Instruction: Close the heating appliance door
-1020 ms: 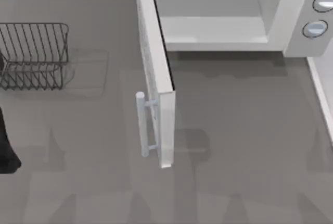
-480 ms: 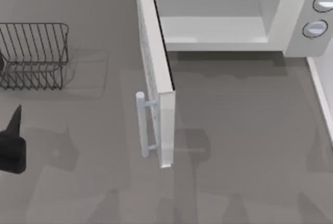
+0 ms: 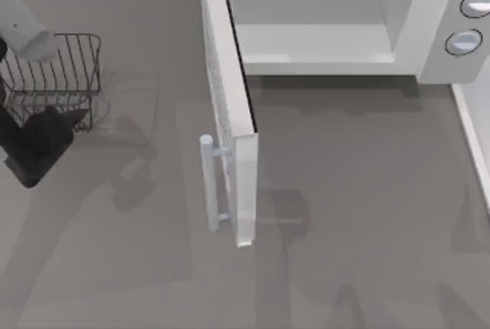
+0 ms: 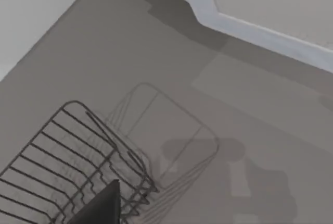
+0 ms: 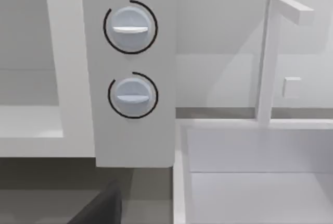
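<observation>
By the wire rack [image 3: 53, 76], left gripper [image 3: 46, 134] hovers; door [image 3: 230, 107] open.

Your left gripper [image 3: 38, 144] is overlapping the wire rack [image 3: 65, 69], hiding its near corner; you can't tell how its fingers are set. The picture edge is cutting off the microwave [image 3: 429, 30] top and right side beyond its knobs [image 3: 464, 41]. Above the rack, the left arm is running out of frame.
</observation>
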Controlling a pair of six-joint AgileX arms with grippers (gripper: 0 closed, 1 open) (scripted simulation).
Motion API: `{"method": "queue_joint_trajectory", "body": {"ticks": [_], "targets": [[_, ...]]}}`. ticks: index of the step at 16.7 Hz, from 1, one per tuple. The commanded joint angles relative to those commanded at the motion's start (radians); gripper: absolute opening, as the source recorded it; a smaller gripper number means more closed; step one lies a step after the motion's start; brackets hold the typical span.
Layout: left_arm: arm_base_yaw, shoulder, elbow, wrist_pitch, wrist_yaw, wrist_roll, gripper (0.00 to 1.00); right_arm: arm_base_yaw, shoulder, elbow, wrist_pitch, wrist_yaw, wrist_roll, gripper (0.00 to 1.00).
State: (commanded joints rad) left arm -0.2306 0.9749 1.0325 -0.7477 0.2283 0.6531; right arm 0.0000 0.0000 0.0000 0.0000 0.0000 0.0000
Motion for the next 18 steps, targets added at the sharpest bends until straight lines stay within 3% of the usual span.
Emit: {"method": "queue_joint_trajectory", "body": {"ticks": [6, 10, 13, 18], "targets": [[-0.104, 0.513, 0.59, -0.416, 0.131, 0.212, 1.0, 0.0, 0.0, 0.0, 0.0, 0.0, 0.0, 1.0], [-0.145, 0.744, 0.872, -0.628, 0.191, 0.279, 1.0, 0.0, 0.0, 0.0, 0.0, 0.0, 0.0, 1.0], [-0.159, 0.83, 0.984, -0.726, 0.215, 0.302, 1.0, 0.0, 0.0, 0.0, 0.0, 0.0, 0.0, 1.0], [-0.161, 0.845, 1.006, -0.747, 0.22, 0.306, 1.0, 0.0, 0.0, 0.0, 0.0, 0.0, 0.0, 1.0]]}}
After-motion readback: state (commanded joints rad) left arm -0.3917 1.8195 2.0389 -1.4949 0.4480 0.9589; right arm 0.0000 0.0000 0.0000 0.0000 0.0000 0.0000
